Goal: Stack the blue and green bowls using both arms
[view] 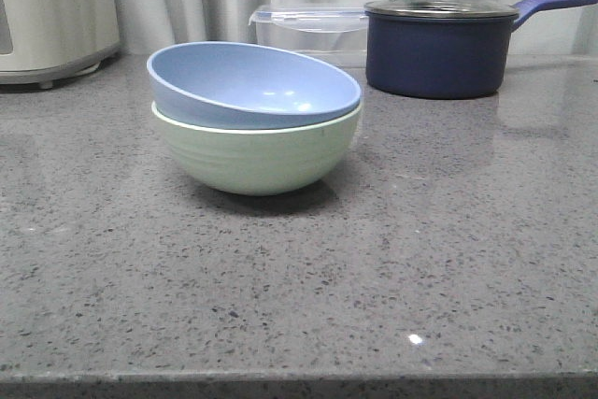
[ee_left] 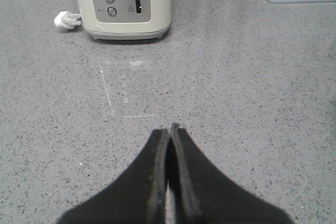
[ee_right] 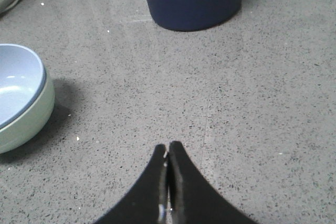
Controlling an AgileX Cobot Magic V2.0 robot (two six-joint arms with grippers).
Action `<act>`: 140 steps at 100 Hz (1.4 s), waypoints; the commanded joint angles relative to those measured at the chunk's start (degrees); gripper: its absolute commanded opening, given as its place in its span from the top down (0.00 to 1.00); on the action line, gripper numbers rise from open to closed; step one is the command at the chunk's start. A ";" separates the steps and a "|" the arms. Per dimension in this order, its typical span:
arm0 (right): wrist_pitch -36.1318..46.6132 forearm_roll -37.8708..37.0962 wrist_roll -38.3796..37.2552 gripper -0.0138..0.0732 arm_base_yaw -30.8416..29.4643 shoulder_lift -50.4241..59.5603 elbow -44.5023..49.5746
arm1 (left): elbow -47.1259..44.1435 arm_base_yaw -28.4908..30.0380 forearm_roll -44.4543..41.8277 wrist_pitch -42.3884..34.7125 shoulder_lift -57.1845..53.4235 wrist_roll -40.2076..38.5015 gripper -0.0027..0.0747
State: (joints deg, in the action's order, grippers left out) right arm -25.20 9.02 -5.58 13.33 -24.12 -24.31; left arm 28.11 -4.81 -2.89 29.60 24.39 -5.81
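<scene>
The blue bowl [view: 252,86] rests tilted inside the green bowl [view: 254,156] on the grey counter, left of centre in the front view. The right wrist view catches the same pair, blue bowl [ee_right: 18,80] nested in green bowl [ee_right: 31,121], well apart from my right gripper [ee_right: 168,146], which is shut with nothing in it. My left gripper [ee_left: 169,128] is shut too, empty, hovering over bare counter with only a sliver of the green bowl in its view. Neither arm shows in the front view.
A dark navy lidded saucepan [view: 439,44] stands at the back right, its handle pointing right. A clear plastic box [view: 313,30] sits behind the bowls. A cream toaster [view: 56,11] stands at the back left, toaster [ee_left: 123,3] facing the left gripper, with a white plug [ee_left: 65,20] beside it.
</scene>
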 commanded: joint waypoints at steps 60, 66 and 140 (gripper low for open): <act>4.56 -0.33 0.61 0.93 -0.33 0.73 -1.26 | 1.30 0.03 -0.12 -4.97 0.11 -0.61 0.99; 4.56 -0.33 0.61 0.93 -0.33 0.73 -1.26 | 1.30 0.03 -0.12 -4.97 0.11 -0.61 0.99; 4.56 -0.33 0.61 0.93 -0.33 0.73 -1.26 | -7.95 0.15 -0.12 -8.62 -9.27 -0.61 0.99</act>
State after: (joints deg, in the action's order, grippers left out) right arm -25.20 8.93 -5.58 13.33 -23.35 -24.08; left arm 21.17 -4.81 -2.89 27.44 16.61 -5.81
